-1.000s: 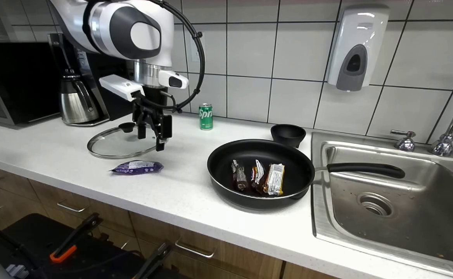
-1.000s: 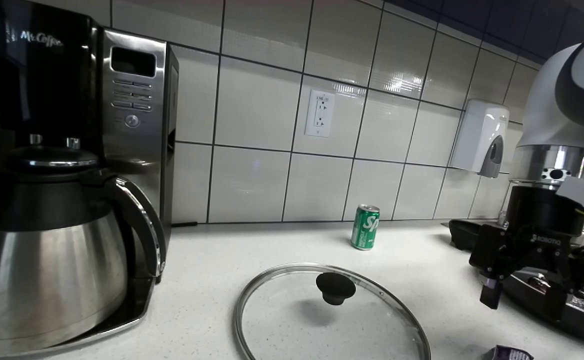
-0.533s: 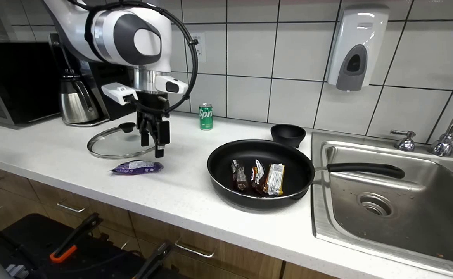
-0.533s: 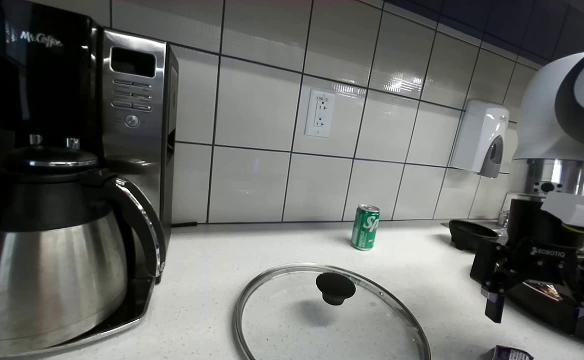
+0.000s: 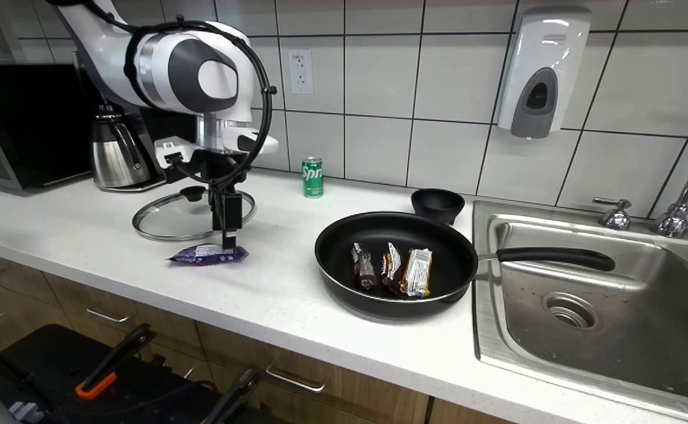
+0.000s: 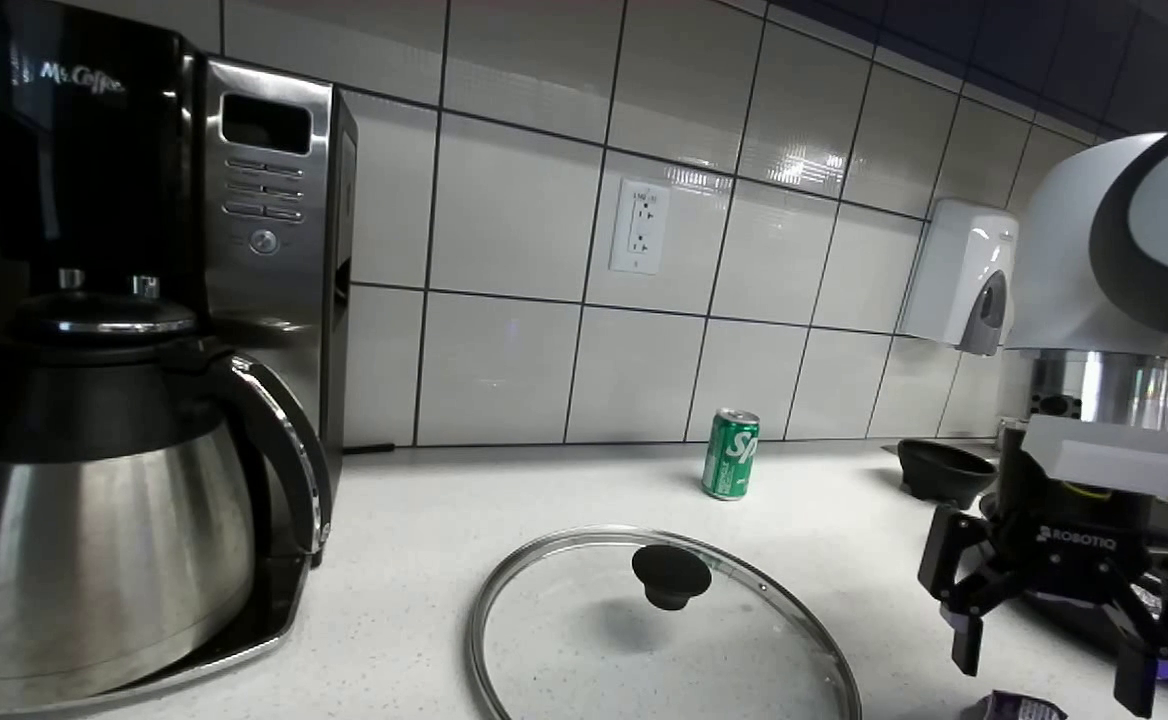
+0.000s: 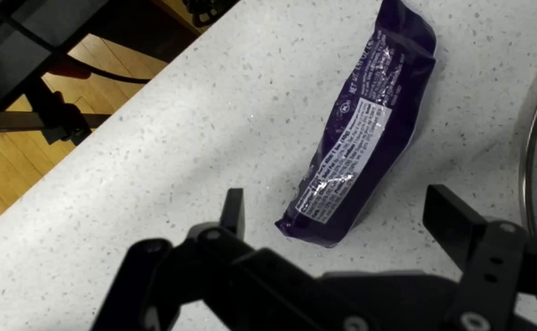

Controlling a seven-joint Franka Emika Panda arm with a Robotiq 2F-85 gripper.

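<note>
A purple wrapped bar (image 7: 358, 133) lies flat on the white surface (image 7: 158, 174), near the glass lid (image 6: 584, 650). Above the bar's end hangs the pincer (image 6: 1050, 672), its fingers (image 7: 234, 209) spread wide, gripping nothing. Farther off, a green can (image 5: 313, 178) stands upright and a black pan (image 5: 391, 229) holds 3 more wrapped bars (image 5: 392, 265).

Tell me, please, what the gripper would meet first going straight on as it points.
Likely the packet: its near end would pass between the fingers of the open, downward-pointing gripper before they reach the counter; depth is hard to judge.
</note>
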